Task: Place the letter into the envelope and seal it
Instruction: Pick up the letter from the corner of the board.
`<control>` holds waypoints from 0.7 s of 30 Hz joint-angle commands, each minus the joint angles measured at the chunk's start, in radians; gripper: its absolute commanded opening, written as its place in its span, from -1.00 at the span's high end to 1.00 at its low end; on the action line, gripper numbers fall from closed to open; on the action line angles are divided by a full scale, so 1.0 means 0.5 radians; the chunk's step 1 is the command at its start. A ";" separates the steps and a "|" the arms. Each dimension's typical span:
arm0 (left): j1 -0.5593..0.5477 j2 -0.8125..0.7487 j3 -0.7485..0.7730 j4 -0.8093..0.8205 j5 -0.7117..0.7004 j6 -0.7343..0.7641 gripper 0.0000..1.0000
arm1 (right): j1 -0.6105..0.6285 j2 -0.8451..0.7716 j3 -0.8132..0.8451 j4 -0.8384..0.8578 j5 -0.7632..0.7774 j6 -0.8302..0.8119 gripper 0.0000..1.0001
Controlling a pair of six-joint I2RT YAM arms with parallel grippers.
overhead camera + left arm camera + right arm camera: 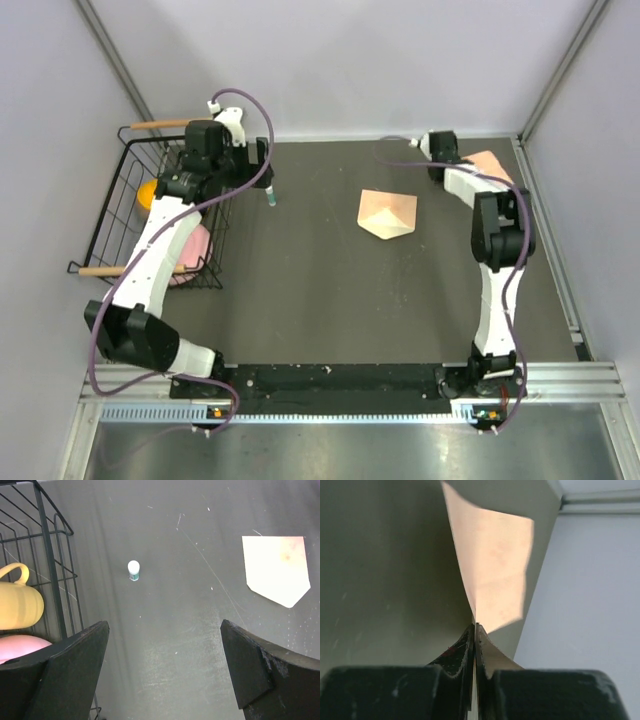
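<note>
The peach envelope lies flat on the dark table, its triangular flap open and pointing toward the near edge; it also shows in the left wrist view. My right gripper is at the far right and is shut on the edge of a peach sheet, the letter. In the right wrist view the jaws pinch the letter, which stands up from them. My left gripper is open and empty, hovering near the basket, well left of the envelope.
A small white-and-green glue stick stands upright just below my left gripper, also in the left wrist view. A black wire basket at the far left holds a yellow mug and a pink object. Walls enclose the table.
</note>
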 commanded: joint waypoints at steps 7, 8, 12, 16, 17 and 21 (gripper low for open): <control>0.003 -0.451 -0.253 0.335 0.522 0.486 -0.98 | -0.002 -1.059 0.522 -1.509 -1.481 0.583 1.00; 0.003 -0.469 -0.265 0.332 0.577 0.511 -0.98 | -0.002 -1.108 0.572 -1.719 -1.612 0.599 1.00; 0.003 -0.537 -0.327 0.265 0.884 0.723 -0.98 | 0.001 -1.203 0.787 -2.076 -2.308 0.664 1.00; 0.003 -0.644 -0.511 0.313 1.212 1.017 -0.98 | 0.065 -1.310 0.745 -2.264 -2.788 0.627 1.00; 0.003 -0.669 -0.547 0.344 1.274 1.069 -0.98 | 0.090 -1.338 0.711 -2.295 -2.840 0.606 1.00; 0.003 -0.807 -0.765 0.421 1.721 1.425 -0.98 | 0.264 -1.491 0.454 -2.378 -3.037 0.489 1.00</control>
